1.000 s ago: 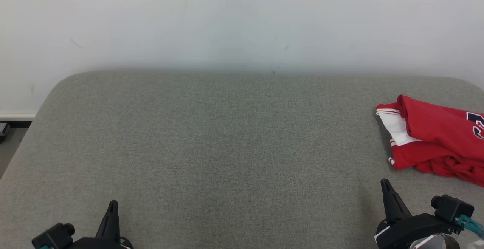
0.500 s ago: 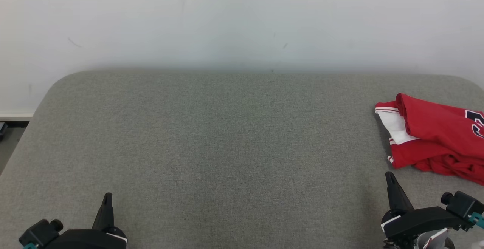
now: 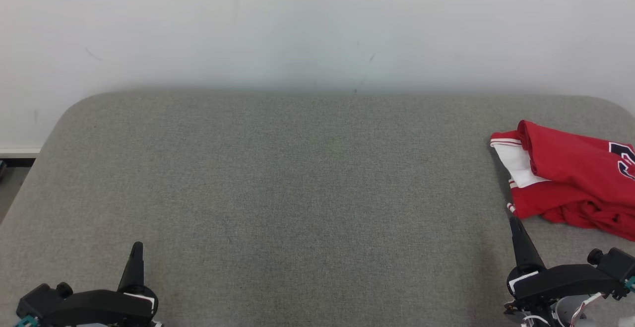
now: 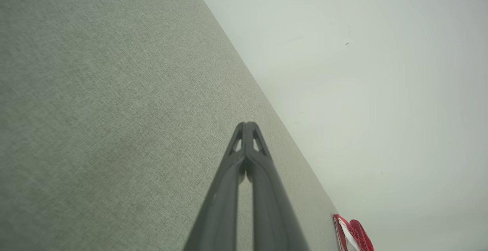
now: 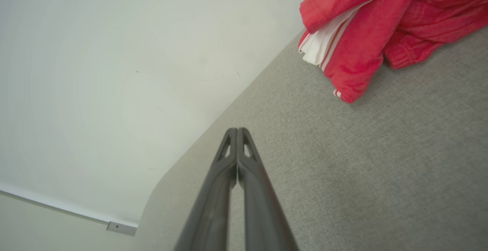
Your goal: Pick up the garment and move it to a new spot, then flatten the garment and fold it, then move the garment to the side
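Grey table point(image 3: 297, 193), white wall point(image 3: 317, 19) behind; red garment point(image 3: 570, 168) crumpled far right

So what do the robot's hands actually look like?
Both the left hand and right hand are matte black: two long fingers tapering to a point, with small triangular cut-outs near the tips. White patches mark the bases, teal fittings sit behind, thin wires trail under the right one.

Tabletop point(image 3: 297, 193): grey woven cloth, matt, with a coarse, visible weave. Garment point(image 3: 570, 168): soft red cloth with white panels, matt throughout. Left gripper point(image 4: 246, 125) and right gripper point(image 5: 237, 131): smooth dark plastic with a dull sheen; wall point(image 3: 317, 29): smooth, matt, pale finish.
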{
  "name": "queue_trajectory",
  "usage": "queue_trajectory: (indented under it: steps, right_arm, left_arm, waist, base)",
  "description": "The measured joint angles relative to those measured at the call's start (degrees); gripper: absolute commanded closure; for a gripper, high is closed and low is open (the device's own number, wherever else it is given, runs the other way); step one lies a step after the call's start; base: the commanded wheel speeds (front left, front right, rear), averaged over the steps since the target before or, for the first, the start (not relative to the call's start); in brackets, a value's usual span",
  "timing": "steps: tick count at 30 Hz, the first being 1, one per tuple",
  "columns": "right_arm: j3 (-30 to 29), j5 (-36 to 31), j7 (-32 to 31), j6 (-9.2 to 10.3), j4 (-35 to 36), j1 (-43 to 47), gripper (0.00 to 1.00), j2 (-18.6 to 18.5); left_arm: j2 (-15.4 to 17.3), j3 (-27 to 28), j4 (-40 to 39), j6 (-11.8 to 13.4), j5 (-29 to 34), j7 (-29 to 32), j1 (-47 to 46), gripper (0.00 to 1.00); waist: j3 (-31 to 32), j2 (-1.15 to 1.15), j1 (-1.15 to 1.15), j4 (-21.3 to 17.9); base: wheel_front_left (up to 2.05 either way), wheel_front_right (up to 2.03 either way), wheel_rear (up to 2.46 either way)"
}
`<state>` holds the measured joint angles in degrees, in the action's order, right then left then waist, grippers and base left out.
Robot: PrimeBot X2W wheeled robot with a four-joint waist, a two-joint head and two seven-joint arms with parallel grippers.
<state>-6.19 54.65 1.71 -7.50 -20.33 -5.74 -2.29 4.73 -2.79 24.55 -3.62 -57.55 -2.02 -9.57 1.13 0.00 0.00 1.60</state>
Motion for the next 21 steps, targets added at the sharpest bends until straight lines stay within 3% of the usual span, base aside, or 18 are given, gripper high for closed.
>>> queue_trajectory:
  steps: [21]
  right_arm:
    - [-0.70, 12.51, -2.00, 0.00, 0.83, -1.36, 1.00, -0.10]
  left_arm:
    - [-0.60, 2.81, -0.16, -1.44, -11.43, 3.55, -2.04, 1.00]
  waist:
    - [-0.46, 0.00, 0.00, -0.44]
  base:
    - [0.00, 0.00, 0.00]
